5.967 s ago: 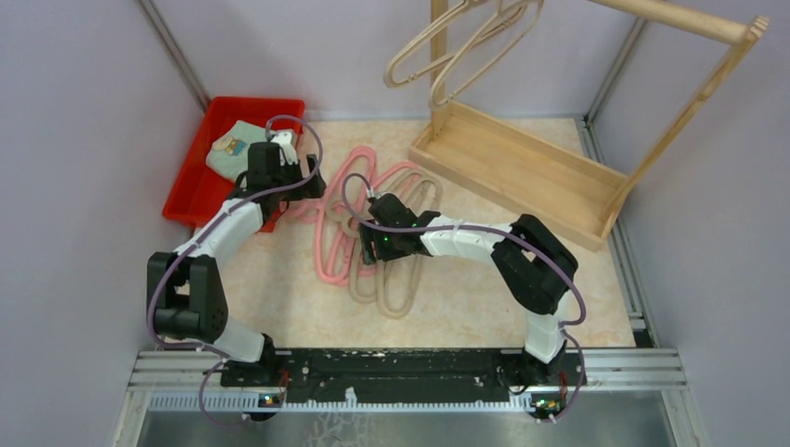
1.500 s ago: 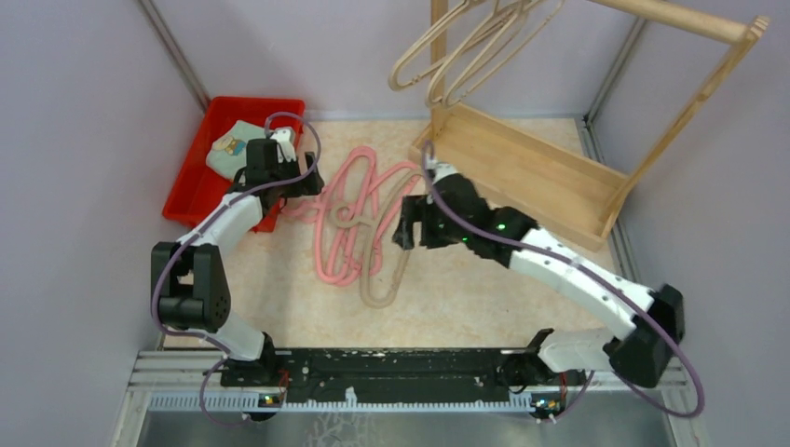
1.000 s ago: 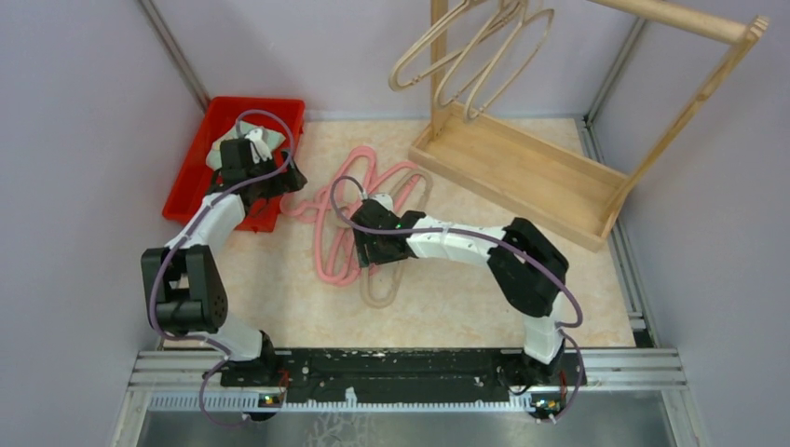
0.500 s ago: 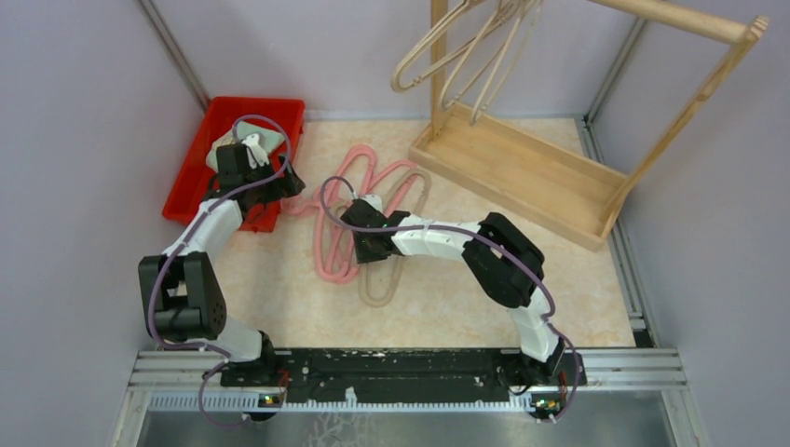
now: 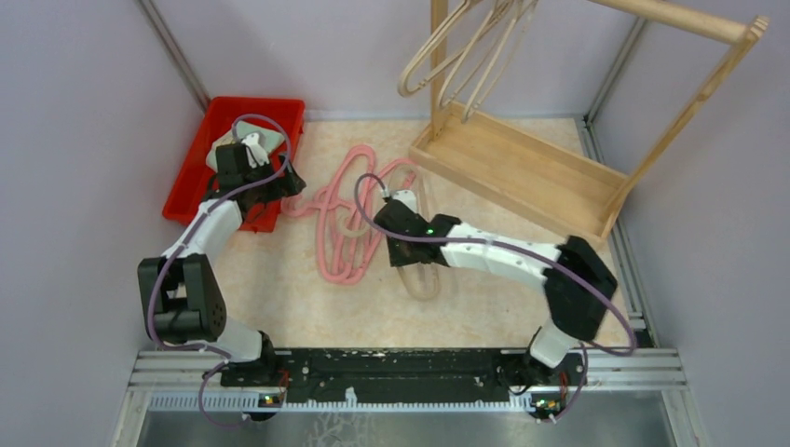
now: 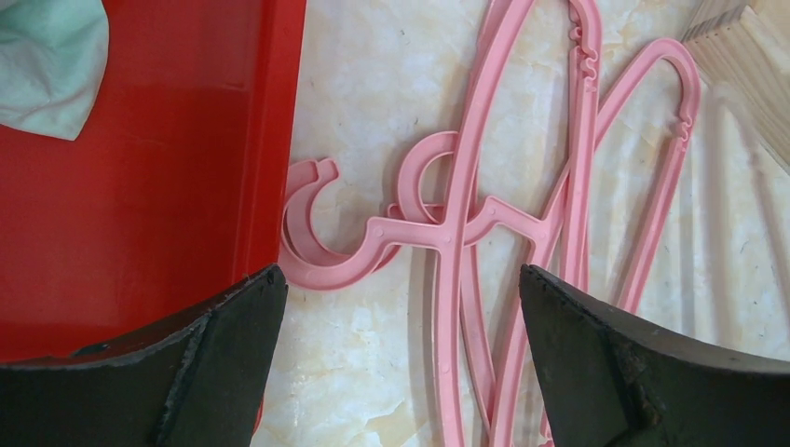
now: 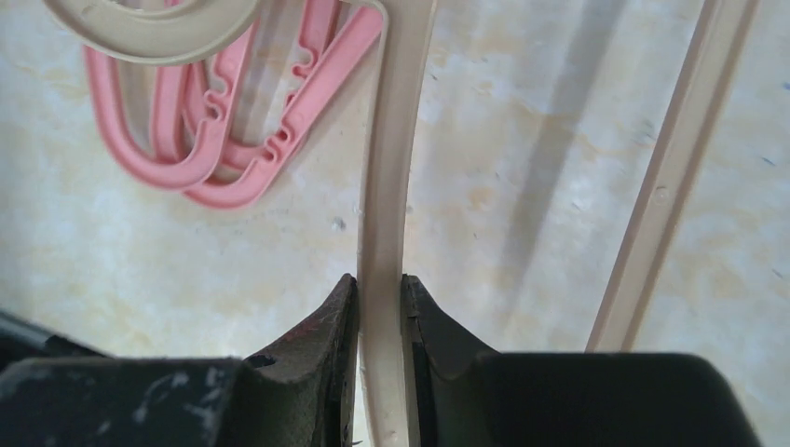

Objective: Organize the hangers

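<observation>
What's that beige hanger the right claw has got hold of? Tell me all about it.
The beige hanger is a thin, smooth, plastic-looking loop with two long side bars. The right gripper is shut on one bar, a finger on each side. It sits over the marbled tabletop, beside the pink hangers.

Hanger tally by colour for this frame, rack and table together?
Beige hangers: 4, with 3 hung on the wooden rack and 1 beige hanger in the right gripper.
Pink hangers: 3 by their hooks, overlapping on the table.
Total: 7 hangers.
</observation>
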Tool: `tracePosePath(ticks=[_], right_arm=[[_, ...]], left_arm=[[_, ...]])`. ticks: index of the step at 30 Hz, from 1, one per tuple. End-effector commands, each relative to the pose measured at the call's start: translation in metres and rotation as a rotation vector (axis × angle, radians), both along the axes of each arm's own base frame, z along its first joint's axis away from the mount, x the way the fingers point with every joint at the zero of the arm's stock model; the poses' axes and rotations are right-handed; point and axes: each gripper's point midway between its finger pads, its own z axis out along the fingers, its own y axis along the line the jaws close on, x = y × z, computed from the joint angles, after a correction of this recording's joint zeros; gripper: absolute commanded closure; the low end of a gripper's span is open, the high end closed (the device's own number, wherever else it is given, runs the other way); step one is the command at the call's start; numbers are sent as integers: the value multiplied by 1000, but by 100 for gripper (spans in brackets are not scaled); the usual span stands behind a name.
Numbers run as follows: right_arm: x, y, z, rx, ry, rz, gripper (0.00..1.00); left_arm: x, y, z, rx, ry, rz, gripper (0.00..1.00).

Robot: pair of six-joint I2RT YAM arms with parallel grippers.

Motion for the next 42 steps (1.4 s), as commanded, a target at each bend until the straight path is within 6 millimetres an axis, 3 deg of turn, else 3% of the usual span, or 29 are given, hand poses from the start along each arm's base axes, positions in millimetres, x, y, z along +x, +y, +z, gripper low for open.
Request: tracePosePath(ticks=[1,5,8,12,16,20,24,27,30,34,36,42], right_arm=[[-18,-43,70,112,-99,-71,95],[-35,-93,105,239,-130,-177,94],[-42,-124,153,384,-191,-216,93],[-39,-158,215,440,-318,-259,93],[-29,-170,270,477,-397,-272,93],[-15,-166,312,552,-436,-253,93],[8,-166,338,633,-439,-231,94],[25,-169,344,700,-419,-226,94],[42,-181,347,770,-412,-245,95],[63,-198,368,888,-459,-255,98],[69,-205,382,916,-497,-253,98],[74,-202,414,958,-552,-189,98]], left_arm=[[2,0,23,-7,-56,-6,0],[2,-3,24,-16,-56,-11,0],[3,-4,27,11,-57,-7,0],[5,-9,33,26,-69,-7,0],[9,-17,37,9,-74,-11,0],[12,-25,41,4,-81,-16,0],[14,-24,44,6,-88,-8,0],[15,-22,46,19,-99,1,0],[17,-20,48,25,-103,8,0],[22,-20,49,25,-104,10,0],[26,-19,52,27,-106,10,0],[35,-19,57,29,-110,16,0]])
